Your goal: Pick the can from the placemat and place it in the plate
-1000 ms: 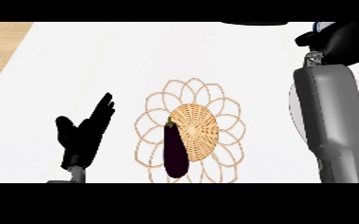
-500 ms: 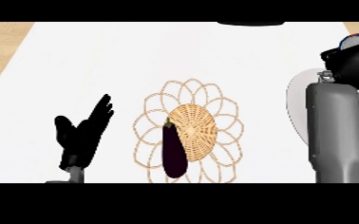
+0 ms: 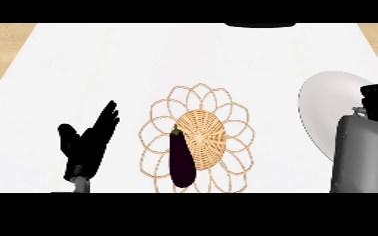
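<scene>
No can visible; aubergine (image 3: pixel 181 156) on woven placemat (image 3: pixel 198 137) looks light, smooth, slippery—robot should grasp mid-body; left hand (image 3: pixel 90 144) released, right hand's (image 3: pixel 369 96) fingers can't be told.

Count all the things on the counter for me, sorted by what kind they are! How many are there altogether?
Eggplant: 1, dark purple, lying on the placemat
Woven placemat: 1, tan
Plate: 1, white, partly behind the right forearm
Can: 0, none shows
Black object: 1, at the top edge
Total: 4 things
</scene>
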